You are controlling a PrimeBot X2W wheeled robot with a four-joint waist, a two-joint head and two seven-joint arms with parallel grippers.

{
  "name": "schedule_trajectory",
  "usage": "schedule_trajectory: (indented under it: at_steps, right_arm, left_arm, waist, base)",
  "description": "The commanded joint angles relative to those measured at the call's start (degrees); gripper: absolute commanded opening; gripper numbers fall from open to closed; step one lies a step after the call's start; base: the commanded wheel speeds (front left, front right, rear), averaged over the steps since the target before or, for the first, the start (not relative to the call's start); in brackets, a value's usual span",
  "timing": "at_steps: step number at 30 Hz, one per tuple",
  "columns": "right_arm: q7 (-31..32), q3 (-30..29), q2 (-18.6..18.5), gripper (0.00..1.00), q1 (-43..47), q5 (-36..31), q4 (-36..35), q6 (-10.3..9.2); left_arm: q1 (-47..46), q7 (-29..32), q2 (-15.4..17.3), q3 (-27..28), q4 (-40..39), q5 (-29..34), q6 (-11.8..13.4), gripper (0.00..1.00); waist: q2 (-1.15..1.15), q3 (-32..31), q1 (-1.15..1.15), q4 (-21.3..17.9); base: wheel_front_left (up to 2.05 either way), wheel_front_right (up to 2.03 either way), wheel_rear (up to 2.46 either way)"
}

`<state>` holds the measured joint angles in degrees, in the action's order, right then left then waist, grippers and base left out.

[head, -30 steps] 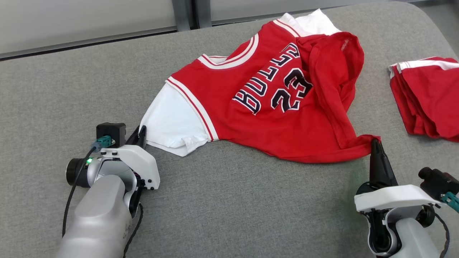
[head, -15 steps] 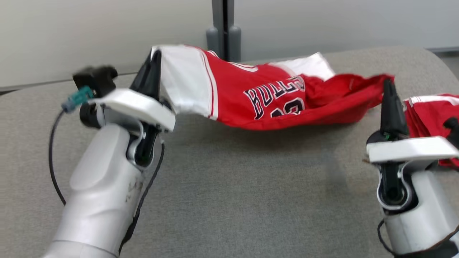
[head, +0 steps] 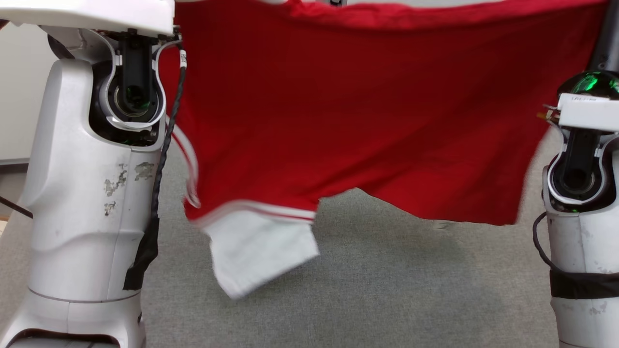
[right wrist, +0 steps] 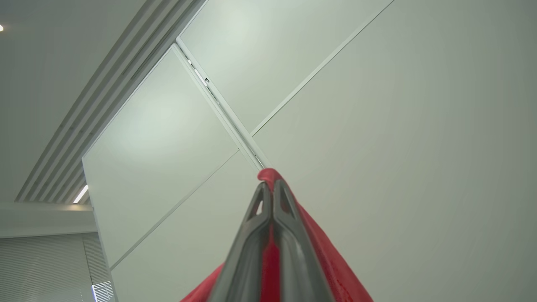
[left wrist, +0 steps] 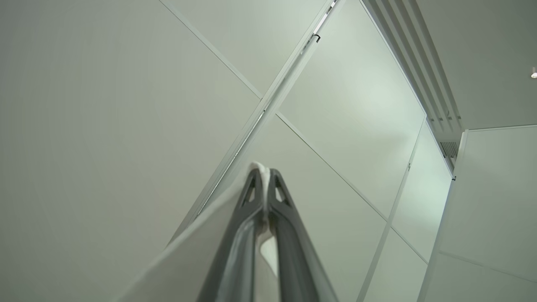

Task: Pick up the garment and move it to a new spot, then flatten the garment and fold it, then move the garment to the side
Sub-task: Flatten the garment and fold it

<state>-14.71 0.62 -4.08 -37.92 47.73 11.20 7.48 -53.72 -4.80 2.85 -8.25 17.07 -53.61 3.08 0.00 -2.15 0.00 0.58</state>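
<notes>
garment [head: 362,121]: red jersey cloth with a white short sleeve and red-white striped trim. It hangs as a wide sheet between the two arms in the head view.
garment top edge: runs along the top of the head view, stretched between the two grippers.
garment bottom edge: uneven, higher in the middle and lower toward the right arm. It hangs free over the table.
white sleeve [head: 258,253]: dangles at the sheet's lower left, just beside the left arm, and is motion-blurred.
left gripper [left wrist: 264,174]: the two long dark grey fingers are pressed together in the left wrist view. White cloth is pinched between them, with a sliver poking past the tips, so it is clamped on the garment.
right gripper [right wrist: 270,184]: fingers closed tight in the right wrist view. A red fold sticks out over the tips and more red cloth drapes down along the fingers, so it is clamped on the garment.
left arm [head: 87,193]: pale grey forearm, upright at the left edge of the head view, with scuffed paint and a black cable down its side.
right arm [head: 580,232]: pale grey forearm, upright at the right edge, with a green light at the wrist.
table [head: 387,290]: grey woven fabric surface below the garment.
wall panels [left wrist: 105,105]: pale flat panels with thin seams. Both wrist cameras point up at them.
</notes>
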Motion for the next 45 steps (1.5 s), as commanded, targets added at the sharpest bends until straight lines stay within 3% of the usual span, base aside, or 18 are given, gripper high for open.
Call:
schedule_trajectory:
  at_steps: [1,12,20,27,30,33,37,40,45]
  right_arm:
    - [-0.5,-0.5,0.1,0.0,-0.5,-0.9,-0.3,0.02]
    - [-0.3,-5.7,0.8,0.0,-1.3,-15.4,-2.3,0.02]
    - [9.0,-8.6,1.1,0.0,-2.8,-18.4,1.5,0.02]
    - [16.4,-10.4,0.9,0.0,-14.8,-17.5,9.8,0.02]
    - [17.0,-8.9,-1.4,0.0,-27.6,-16.4,15.4,0.02]
    - [14.5,-8.1,-3.2,0.0,-38.0,-14.9,19.9,0.02]
    - [8.1,-9.0,-3.9,0.0,-48.8,-11.3,26.9,0.02]
    - [5.5,-8.0,-3.9,0.0,-51.6,-9.2,29.3,0.02]
    - [1.7,-3.4,-5.2,0.0,-52.9,-1.9,30.4,0.02]
  left_arm:
    - [0.0,-0.6,0.2,0.2,-0.7,-1.1,1.3,0.0]
    - [4.9,0.7,0.2,-0.4,-6.0,-7.1,7.2,0.0]
    - [6.2,2.6,0.5,1.4,-7.6,-9.6,10.7,0.0]
    - [-2.7,4.0,0.3,3.2,-3.9,-12.3,14.3,0.0]
    - [-15.4,2.3,0.7,3.5,1.9,-10.7,14.7,0.0]
    - [-26.3,-0.3,1.2,3.7,7.7,-9.0,13.3,0.0]
    - [-38.6,-6.0,1.4,4.1,15.8,-6.9,9.6,0.0]
    - [-42.5,-8.3,1.6,5.0,19.6,-6.1,7.7,0.0]
    - [-47.3,-10.3,1.3,6.6,25.3,-3.6,2.2,0.0]
  waist:
    - [0.0,-0.8,0.0,0.2]
    - [0.0,-3.0,0.0,0.4]
    - [0.0,-1.0,0.0,0.1]
    - [0.0,9.1,0.0,-0.5]
    - [0.0,18.7,0.0,-0.7]
    - [0.0,25.5,0.0,-0.7]
    - [0.0,31.6,0.0,0.0]
    - [0.0,33.2,0.0,0.3]
    - [0.0,36.3,0.0,1.5]
  base:
    - [0.0,0.0,0.0]
    - [0.0,0.0,0.0]
    - [0.0,0.0,0.0]
    - [0.0,0.0,0.0]
    - [0.0,0.0,0.0]
    - [0.0,0.0,0.0]
    - [0.0,0.0,0.0]
    - [0.0,0.0,0.0]
    - [0.0,0.0,0.0]
